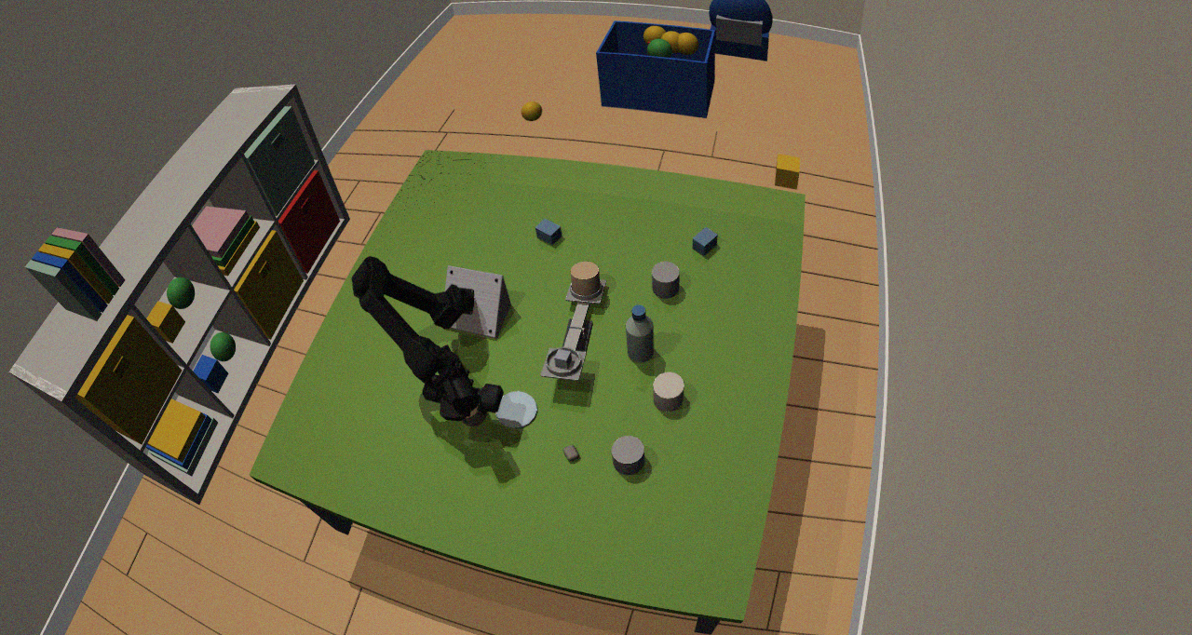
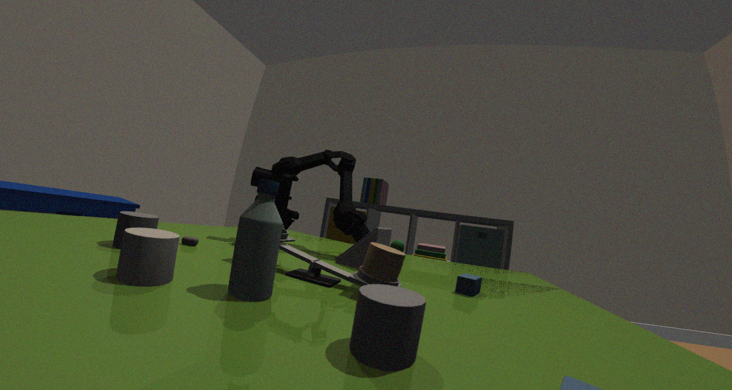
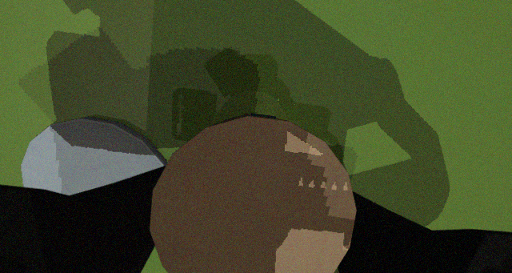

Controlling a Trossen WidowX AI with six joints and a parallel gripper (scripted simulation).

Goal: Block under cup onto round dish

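Observation:
My gripper point(image 1: 471, 406) is shut on a brown cup point(image 3: 256, 193) and holds it low over the green table, just left of the pale round dish point(image 1: 518, 409) point(image 3: 80, 161). In the wrist view the cup stands beside the dish, not over it. A small grey block point(image 1: 563, 356) sits bare on the near pan of the balance point(image 1: 577, 329) point(image 2: 317, 266). The other brown cup point(image 1: 586, 279) point(image 2: 381, 261) stands on the far pan. In the exterior view the bottle hides my fingers and the held cup.
A grey bottle point(image 1: 639, 334) point(image 2: 255, 249) stands right of the balance. Grey cylinders point(image 1: 665, 278) point(image 1: 668, 390) point(image 1: 628, 453) stand around it. A small pebble point(image 1: 571, 452) lies near the dish. Two blue cubes point(image 1: 548, 231) point(image 1: 704, 240) lie at the back. The arm's wedge base point(image 1: 477, 300) is on the left.

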